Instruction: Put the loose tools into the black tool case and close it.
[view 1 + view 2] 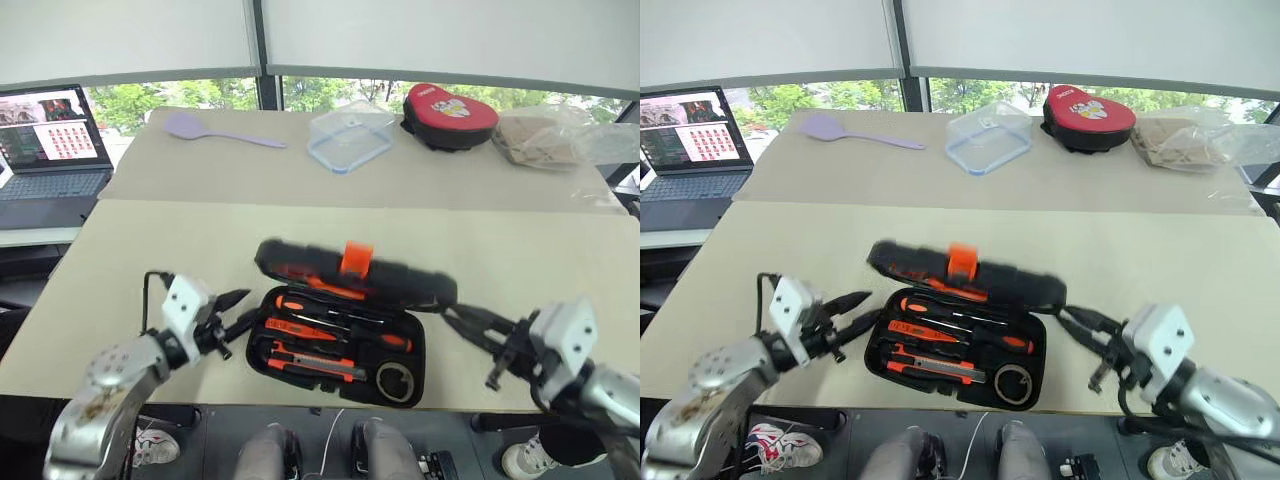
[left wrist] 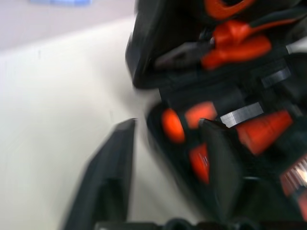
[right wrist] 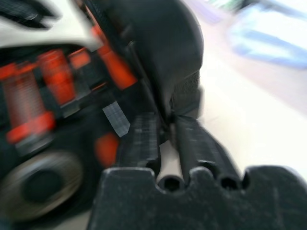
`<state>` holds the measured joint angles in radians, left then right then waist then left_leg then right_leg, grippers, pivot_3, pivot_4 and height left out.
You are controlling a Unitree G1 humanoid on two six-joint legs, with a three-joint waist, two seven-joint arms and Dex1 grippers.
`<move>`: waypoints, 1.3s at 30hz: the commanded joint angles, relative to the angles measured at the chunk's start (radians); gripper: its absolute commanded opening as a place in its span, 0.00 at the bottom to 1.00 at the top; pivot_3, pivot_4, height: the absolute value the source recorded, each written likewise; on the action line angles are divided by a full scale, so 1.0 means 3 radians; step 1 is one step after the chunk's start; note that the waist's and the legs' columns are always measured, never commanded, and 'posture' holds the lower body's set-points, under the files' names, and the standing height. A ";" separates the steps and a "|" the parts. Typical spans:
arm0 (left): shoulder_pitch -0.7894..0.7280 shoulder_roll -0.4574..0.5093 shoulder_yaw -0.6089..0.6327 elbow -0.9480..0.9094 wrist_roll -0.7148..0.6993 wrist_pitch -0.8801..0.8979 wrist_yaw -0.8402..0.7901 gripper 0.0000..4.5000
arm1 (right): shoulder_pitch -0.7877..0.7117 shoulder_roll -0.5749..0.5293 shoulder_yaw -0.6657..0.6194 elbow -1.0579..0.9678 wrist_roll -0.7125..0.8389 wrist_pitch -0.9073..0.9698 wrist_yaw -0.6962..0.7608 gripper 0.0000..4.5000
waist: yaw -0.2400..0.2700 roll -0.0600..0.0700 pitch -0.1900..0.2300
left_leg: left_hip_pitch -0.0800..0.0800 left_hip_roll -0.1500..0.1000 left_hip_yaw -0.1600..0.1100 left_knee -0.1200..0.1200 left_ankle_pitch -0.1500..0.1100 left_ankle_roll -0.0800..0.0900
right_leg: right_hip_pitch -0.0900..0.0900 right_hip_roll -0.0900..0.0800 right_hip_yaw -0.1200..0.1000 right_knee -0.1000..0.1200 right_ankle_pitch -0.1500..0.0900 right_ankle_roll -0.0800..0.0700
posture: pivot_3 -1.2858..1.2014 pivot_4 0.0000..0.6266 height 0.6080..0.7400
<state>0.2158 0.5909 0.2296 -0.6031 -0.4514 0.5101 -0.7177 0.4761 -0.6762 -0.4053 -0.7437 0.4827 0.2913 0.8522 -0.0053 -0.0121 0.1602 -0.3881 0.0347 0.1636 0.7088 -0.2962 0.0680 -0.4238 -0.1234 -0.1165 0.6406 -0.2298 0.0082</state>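
A pale bench [image 1: 180, 240] under a row of blinded windows carries everything here. The black tool case [image 1: 340, 335] sits at its near edge.

The left claw [image 1: 236, 312] hangs just beside the case's left end with its fingers spread and nothing between them — the left wrist view shows bench and the case's edge in the gap. The right claw [image 1: 462, 322] sits just beside the case's right end, at the corner where lid meets tray. Its fingers are only slightly parted and hold nothing.

Between the claws, the case's lid [image 1: 355, 270] is still raised at the back of the tray, its orange latch [image 1: 356, 256] up at the top edge. In the tray's slots lie the screwdrivers [image 1: 330, 318], the utility knife [image 1: 315, 365] and the tape roll [image 1: 397, 382]. No loose tool is visible on the bench near the case, so the loading looks done and closing remains.

Beyond the case, on the far bench, are a purple spatula [image 1: 205, 130], a clear container [image 1: 350, 138] and a red pouch [image 1: 450, 115]. A laptop [image 1: 50, 150] stands off to the case's left.

The case is probably stiff moulded plastic, fairly heavy with its tools, and smooth enough to slide. I would press down on the lid's top edge either side of the latch, keeping the base from skating.
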 commanded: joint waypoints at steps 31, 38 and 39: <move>-0.3100 0.0107 -0.1736 0.3367 0.1300 -0.1622 -0.1775 0.00 | -0.0774 -0.0308 0.1085 0.0661 -0.0970 -0.0159 0.0308 0.00 | 0.0019 -0.0028 0.0003 | -0.0015 -0.0003 0.0006 0.0020 0.0014 0.0034 | -0.0006 0.0007 -0.0008 0.0003 0.0009 -0.0012 | 0.52 0.24 0.93; -0.3300 0.0055 -0.1589 0.3526 0.1235 -0.1606 -0.1856 0.00 | -0.1367 -0.0185 0.1013 0.1092 -0.1016 0.0088 0.0009 0.00 | 0.0040 -0.0029 0.0006 | -0.0024 -0.0003 0.0003 0.0023 0.0016 0.0036 | -0.0015 -0.0001 -0.0012 0.0010 0.0015 -0.0021 | 0.52 0.24 0.93; -0.3336 0.0048 -0.1544 0.3532 0.1201 -0.1566 -0.1856 0.00 | -0.1404 -0.0200 0.0980 0.1125 -0.0984 0.0112 0.0006 0.00 | 0.0053 -0.0029 0.0006 | -0.0030 -0.0004 0.0002 0.0025 0.0018 0.0040 | -0.0019 -0.0002 -0.0014 0.0011 0.0015 -0.0020 | 0.52 0.24 0.93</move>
<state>-0.7479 0.6117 -0.2675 0.4675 -0.0631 0.0347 -1.2653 0.0719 -0.7328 -0.0689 -0.3992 0.1624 0.3199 0.8667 0.0105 -0.0209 0.1620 -0.3980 0.0334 0.1642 0.7170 -0.2908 0.0802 -0.4298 -0.1237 -0.1215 0.6442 -0.2252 0.0021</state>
